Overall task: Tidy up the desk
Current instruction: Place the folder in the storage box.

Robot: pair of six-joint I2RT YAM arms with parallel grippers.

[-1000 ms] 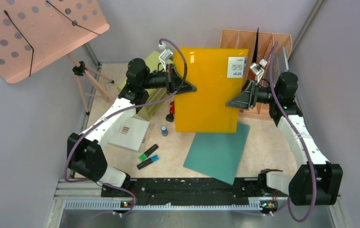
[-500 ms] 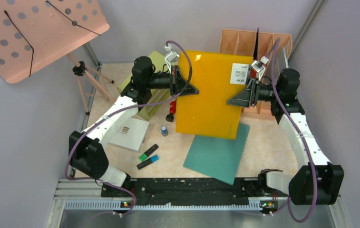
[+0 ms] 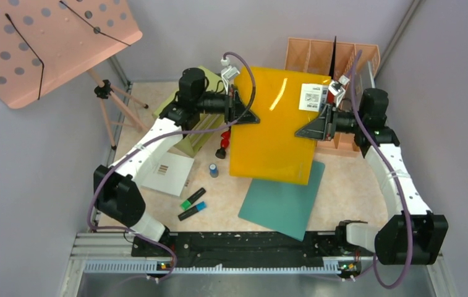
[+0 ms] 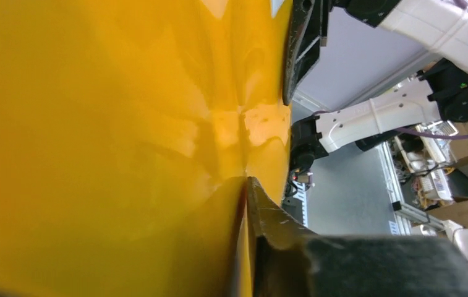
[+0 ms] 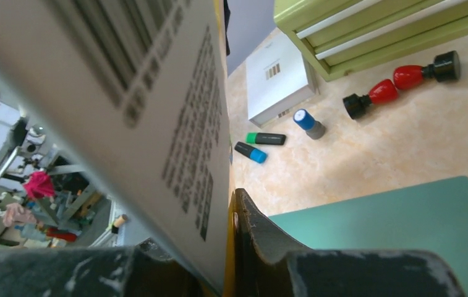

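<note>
While the beige, marble-patterned desk (image 3: pixel 342 179) beneath them waits to be put in order, the two arms hold an orange-yellow translucent plastic folder (image 3: pixel 274 124) in the air between them, clear of the tabletop. The left gripper (image 3: pixel 244 117) is clamped tight on the folder's left edge, with the sheet pinched flat between its fingers in the left wrist view. The right gripper (image 3: pixel 310 130) has its fingers drawn in on the opposite edge, just below a white printed label (image 3: pixel 310 96). The right wrist view shows the sheet's rim sandwiched between them, so it appears to have a grip. A thin sheet like this would likely sag from one corner, and holding it on both sides probably keeps it flat and steerable. The folder hangs tilted, its upper right corner in front of the peach slotted file organiser (image 3: pixel 333 55) at the desk's far right, the probable destination. Under it lies a teal flat folder (image 3: pixel 282 199). To the left, a white booklet (image 3: pixel 168 174), a green highlighter (image 3: pixel 192 198), a blue highlighter (image 3: pixel 192 211), a blue-capped stamp (image 3: pixel 213 169) and a red-and-black tool (image 3: pixel 222 143) lie loose by the green drawer cabinet (image 3: pixel 193 143).
</note>
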